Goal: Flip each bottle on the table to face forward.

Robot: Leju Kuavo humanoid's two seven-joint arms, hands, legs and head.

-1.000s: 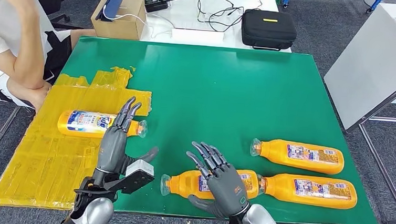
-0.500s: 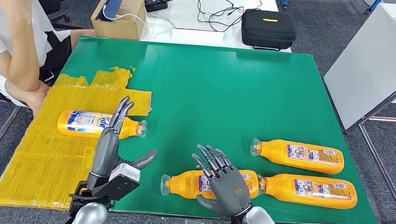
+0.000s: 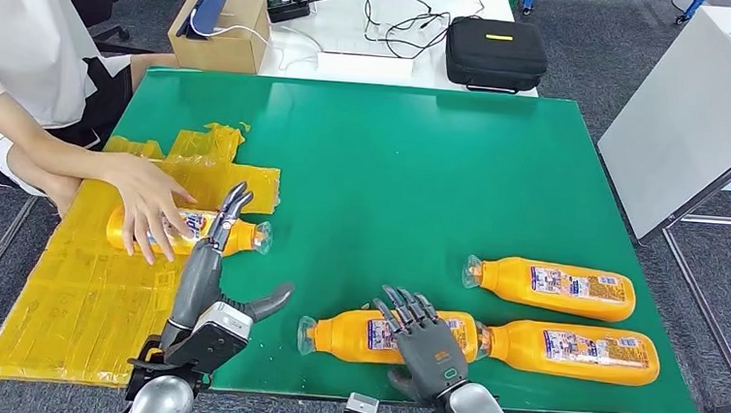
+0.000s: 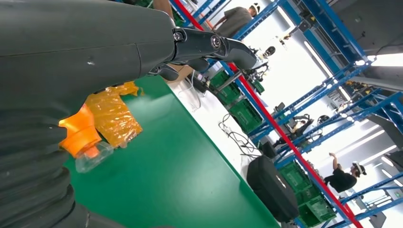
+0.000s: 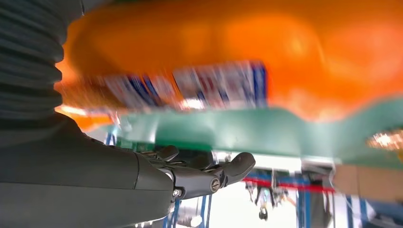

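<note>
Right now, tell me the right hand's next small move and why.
Probably lower the right hand onto the near bottle and close its fingers. It hovers open above that bottle, holding nothing, while a person's hand covers the left bottle, so leave that one.

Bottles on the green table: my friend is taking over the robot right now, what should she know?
Left hand is open, holding nothing, raised beside the bottle on the yellow sheet; a person's hand rests on that bottle. Right hand is open over the near middle bottle. Two more bottles lie on their sides to the right. All four lie flat; which ones already face forward cannot be told.
</note>
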